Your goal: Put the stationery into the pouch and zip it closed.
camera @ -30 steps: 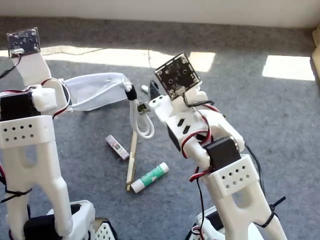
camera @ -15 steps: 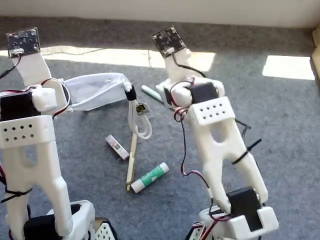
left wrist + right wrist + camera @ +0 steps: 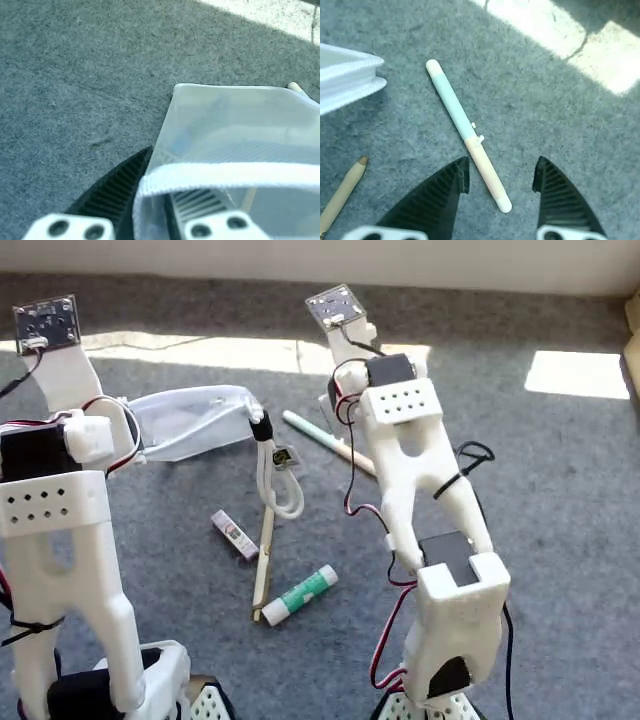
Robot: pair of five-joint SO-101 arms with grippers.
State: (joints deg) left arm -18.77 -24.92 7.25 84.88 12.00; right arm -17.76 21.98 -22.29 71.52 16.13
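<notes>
Nearest on the grey carpet [image 3: 580, 500] lies a green-and-white glue stick [image 3: 298, 595], out loose. The near end of a wooden pencil [image 3: 264, 552] sits just beside its white end. The pencil runs away from there. A small pinkish stick [image 3: 234, 535] lies near it on the left arm's side, also loose.

Further out, the pouch's white strap [image 3: 287, 490] loops down across the far part of the pencil.

Now the pouch [image 3: 190, 420] itself: white, see-through mesh, stretched out from the left arm. The left gripper [image 3: 157, 172] is clamped on it. In the left wrist view the white hem of the pouch [image 3: 235, 130] sits pinched between the black jaws.

Over on the other side is the pen [image 3: 325, 437], mint at one end and peach at the other. It lies flat on the carpet, just beyond the pouch's strap corner. The right gripper [image 3: 501, 167] hangs over it with jaws spread wide, holding nothing. The peach half of the pen [image 3: 465, 132] lies between the two fingers, touched by neither. The pouch's corner and the pencil's tip [image 3: 342, 192] show off to one side in that view.

Furthest back, sunlit patches [image 3: 575, 375] fall on the carpet.
</notes>
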